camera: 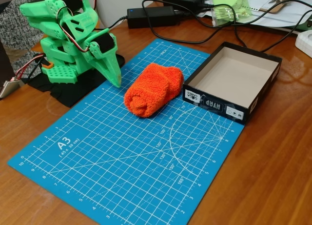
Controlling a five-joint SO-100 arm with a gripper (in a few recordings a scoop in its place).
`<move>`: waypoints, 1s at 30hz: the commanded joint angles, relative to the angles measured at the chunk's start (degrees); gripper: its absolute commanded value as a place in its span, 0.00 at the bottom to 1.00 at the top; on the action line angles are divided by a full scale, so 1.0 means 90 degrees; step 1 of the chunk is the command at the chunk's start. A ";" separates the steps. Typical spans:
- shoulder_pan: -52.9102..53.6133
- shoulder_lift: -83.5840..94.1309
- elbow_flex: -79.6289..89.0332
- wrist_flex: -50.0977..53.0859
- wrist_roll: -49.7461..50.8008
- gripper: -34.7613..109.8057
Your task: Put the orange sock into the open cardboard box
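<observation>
Mat: the blue cutting mat (122,161) spreads toward you across the wooden tabletop (273,176), its near half bare.
Sock: the orange sock (152,89) lies rolled near the mat's far right edge, just beside the box's labelled short side, not yet inside.
Box: the open cardboard box (265,91) sits at the mat's far right corner, partly overhanging onto wood, nothing inside.
Gripper: the green gripper (115,76) points down at the mat's far left edge, near the sock; you see its fingers folded narrow, holding nothing.
Risk: a shallow pinch may shed the fluffy roll, or you may nudge the light box off the mat.
Beyond: cables (204,25) trail across the far edge.
</observation>
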 commanded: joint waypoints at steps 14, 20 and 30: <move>-0.0195 0.0137 0.0020 -0.0020 -0.0273 0.24; -0.0195 0.0137 0.0020 -0.0020 -0.0273 0.24; -0.0264 -0.0352 -0.0313 0.0020 -0.0518 0.26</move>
